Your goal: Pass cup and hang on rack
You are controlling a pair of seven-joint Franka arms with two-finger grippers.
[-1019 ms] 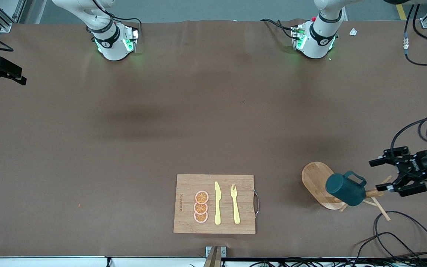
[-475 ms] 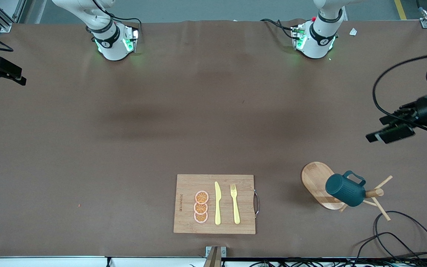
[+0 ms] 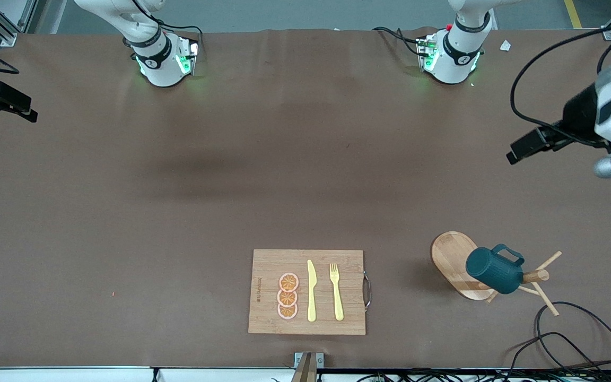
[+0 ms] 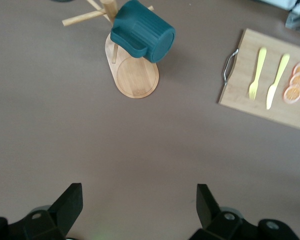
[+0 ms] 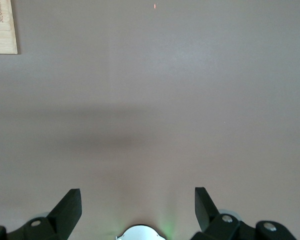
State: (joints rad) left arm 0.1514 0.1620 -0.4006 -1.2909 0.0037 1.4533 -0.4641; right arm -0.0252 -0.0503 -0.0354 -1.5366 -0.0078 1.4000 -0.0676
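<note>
**A:** What do I have from the front camera?

**B:** I see the cup (image 3: 494,272) hanging on the rack (image 3: 456,263), tipped on its side with its handle up, toward the left arm's end of the table. The cutting board (image 3: 263,265) lies beside the rack, toward the table's middle, carrying three orange slices (image 3: 287,296), a yellow knife (image 3: 311,291) and a yellow fork (image 3: 335,291). The left gripper (image 3: 525,146) is up over bare table at the left arm's end, well apart from the rack. The right gripper (image 3: 6,101) waits over the table's edge at the right arm's end.

**A:** And my left wrist view?

**B:** The left gripper's fingers (image 4: 67,205) stand wide with nothing between them. Below them is bare brown table (image 4: 140,150); the cup, rack and board show farther off.

**A:** Right wrist view?

**B:** The right gripper's fingers (image 5: 70,205) are also spread wide and empty over bare table, with only a corner of the board in sight.
</note>
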